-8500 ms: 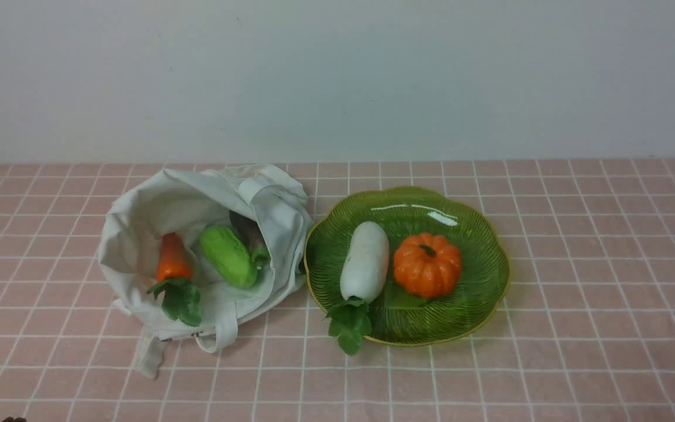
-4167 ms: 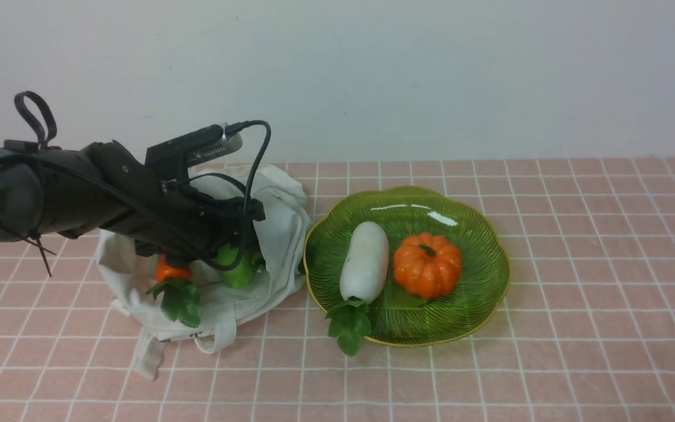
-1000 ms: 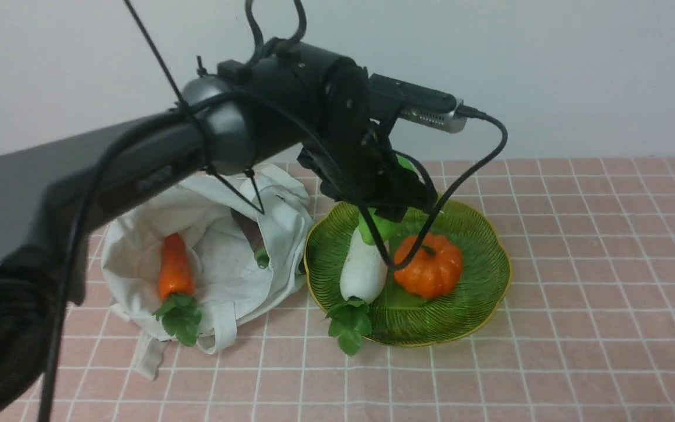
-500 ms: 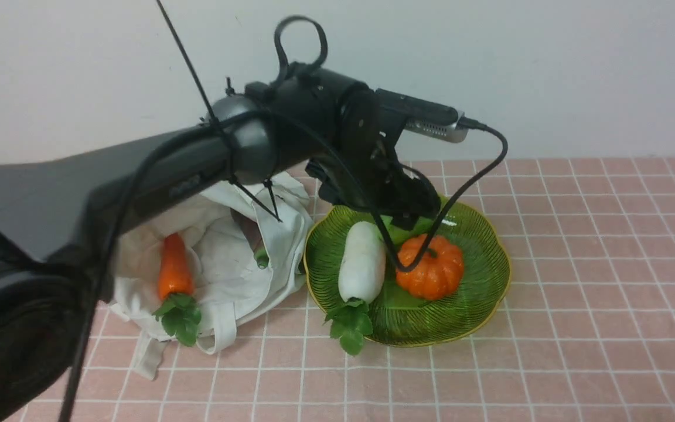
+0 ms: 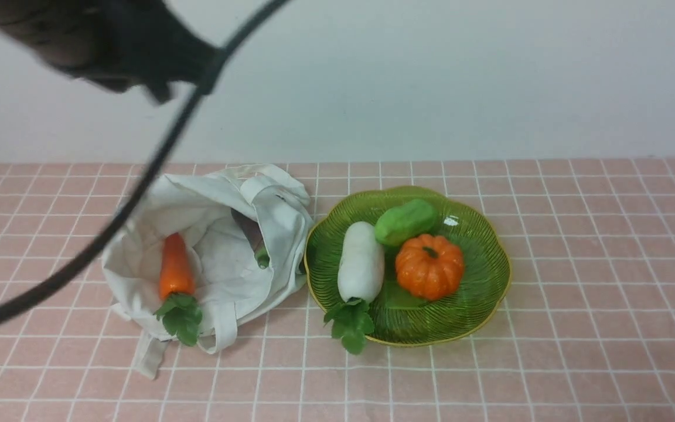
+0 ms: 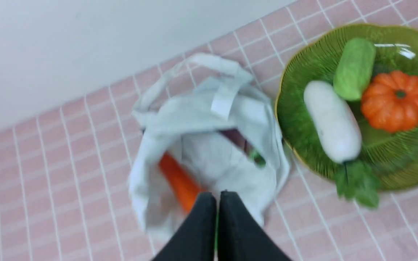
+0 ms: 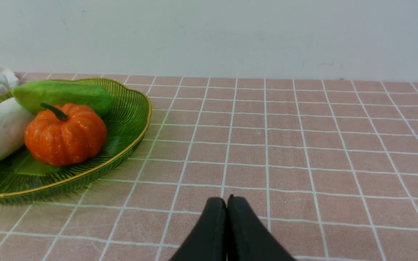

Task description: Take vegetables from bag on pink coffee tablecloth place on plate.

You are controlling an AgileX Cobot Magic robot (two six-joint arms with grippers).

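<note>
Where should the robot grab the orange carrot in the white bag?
Probably mid-body on the orange toy carrot, from above, pinching across its narrow width. It lies flat in the open off-white cloth bag, and its leaves look floppy.

One off-white tote bag (image 5: 220,287), one green scalloped plate (image 5: 481,293), one pink checked tablecloth (image 5: 595,305). Toy vegetables: one carrot (image 5: 174,266), one light-green cucumber (image 5: 405,221), one white radish (image 5: 361,262), one orange pumpkin (image 5: 429,266) (a fifth piece (image 5: 260,253), dark with a green tip, peeks from the bag, kind unclear).
</note>
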